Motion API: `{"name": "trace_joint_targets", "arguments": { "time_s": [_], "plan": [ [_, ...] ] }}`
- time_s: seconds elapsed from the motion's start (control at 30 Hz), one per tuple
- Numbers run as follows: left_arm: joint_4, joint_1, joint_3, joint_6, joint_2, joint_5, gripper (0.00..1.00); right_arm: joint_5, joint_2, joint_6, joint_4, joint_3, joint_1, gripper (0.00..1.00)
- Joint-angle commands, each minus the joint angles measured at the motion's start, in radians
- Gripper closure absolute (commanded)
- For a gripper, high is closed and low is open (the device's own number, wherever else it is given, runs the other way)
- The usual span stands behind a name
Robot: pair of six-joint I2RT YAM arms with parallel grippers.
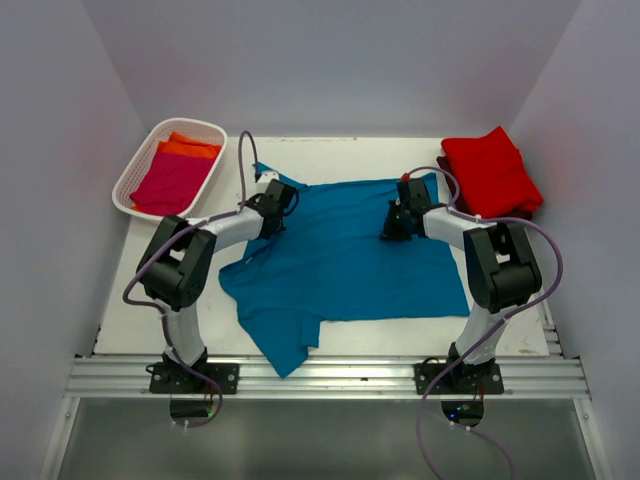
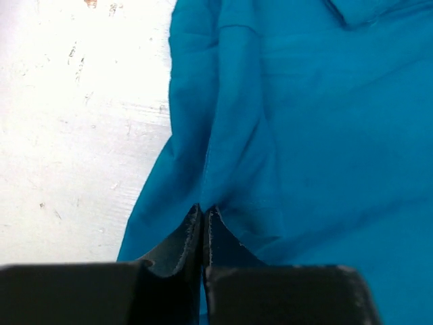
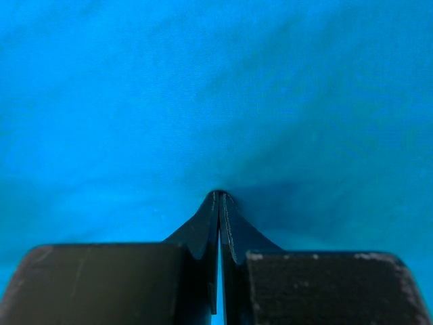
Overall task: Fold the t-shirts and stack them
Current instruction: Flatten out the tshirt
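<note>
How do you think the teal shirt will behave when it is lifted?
Probably floppy: the teal shirt lies creased, one corner spilling past the table edge. It would likely sag between grip points; cloth puckers at the shut left fingers.

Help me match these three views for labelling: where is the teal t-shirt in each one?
Top external: teal t-shirt spread out in the middle, between both arms.
Left wrist: teal t-shirt fills the right side; white table on the left.
Right wrist: teal t-shirt fills the whole picture.
Shared landmark: left gripper and right gripper, each pinching the shirt.
</note>
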Motion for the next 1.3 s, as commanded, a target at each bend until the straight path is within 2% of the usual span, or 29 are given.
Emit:
{"name": "trace_joint_targets", "arguments": {
  "time_s": [0.0, 0.13, 0.27, 0.43, 0.7, 0.87, 0.9, 0.97, 1.0, 1.03, 1.1, 1.23, 1.27],
  "plan": [
    [0.033, 0.018, -0.002, -0.010, -0.015, -0.024, 1.00, 0.067, 0.053, -0.032, -0.066, -0.028, -0.003, 1.00],
    [-0.011, 0.020, 0.016, 0.011, -0.058, -0.070, 1.00, 0.067, 0.051, -0.032, -0.068, -0.026, -0.005, 1.00],
    [-0.105, 0.023, 0.068, 0.052, -0.091, -0.180, 1.00, 0.067, 0.051, -0.032, -0.068, -0.026, -0.002, 1.00],
    [-0.181, 0.087, 0.122, 0.072, -0.072, -0.247, 1.00, 0.067, 0.056, -0.032, -0.068, -0.025, -0.003, 1.00],
    [-0.139, 0.199, 0.214, 0.184, 0.041, -0.219, 1.00, 0.067, 0.062, -0.035, -0.068, -0.015, -0.003, 1.00],
    [-0.103, 0.280, 0.237, 0.218, 0.081, -0.126, 1.00, 0.067, 0.064, -0.037, -0.074, -0.012, -0.003, 1.00],
    [-0.090, 0.308, 0.231, 0.214, 0.081, -0.112, 0.97, 0.067, 0.064, -0.037, -0.073, -0.012, -0.003, 1.00],
    [-0.070, 0.328, 0.220, 0.197, 0.075, -0.081, 0.83, 0.067, 0.065, -0.037, -0.071, -0.011, -0.003, 1.00],
    [-0.051, 0.342, 0.205, 0.191, 0.060, -0.073, 0.55, 0.067, 0.065, -0.040, -0.069, -0.012, -0.003, 1.00],
    [-0.053, 0.347, 0.200, 0.178, 0.049, -0.073, 0.39, 0.067, 0.064, -0.040, -0.069, -0.012, -0.003, 1.00],
    [-0.031, 0.347, 0.173, 0.152, -0.009, -0.061, 0.20, 0.067, 0.062, -0.040, -0.066, -0.014, -0.002, 1.00],
    [0.088, 0.342, 0.093, 0.146, -0.169, 0.055, 0.14, 0.067, 0.060, -0.037, -0.065, -0.017, -0.002, 1.00],
    [0.105, 0.339, 0.084, 0.140, -0.195, 0.122, 0.14, 0.067, 0.059, -0.037, -0.065, -0.018, -0.002, 1.00]
  ]
}}
